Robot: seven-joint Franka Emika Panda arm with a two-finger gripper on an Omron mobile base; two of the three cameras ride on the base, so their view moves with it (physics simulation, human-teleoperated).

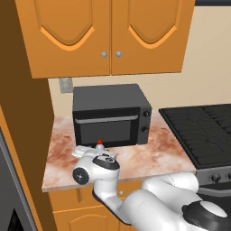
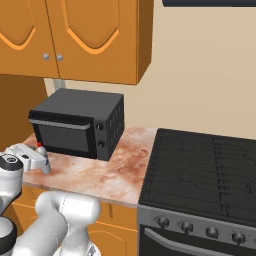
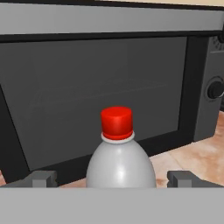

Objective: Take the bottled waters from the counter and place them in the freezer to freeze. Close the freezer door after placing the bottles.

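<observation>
Two dark fingertips of the pincer [image 3: 112, 178] stand wide apart, one on either side of the red-capped water bottle [image 3: 120, 164], holding nothing yet. The bottle stands upright on the pink marbled bench [image 1: 149, 151], just in front of the black microwave [image 1: 110, 113]. A skewed or early squeeze could tip the light bottle against the microwave door, or let the rounded shoulder slip out. From the hand camera the bottle sits centred between the tips; from the left base camera the wrist hides all but its red cap [image 1: 99, 142], though the stovetop [image 2: 205, 167] alongside shows.
</observation>
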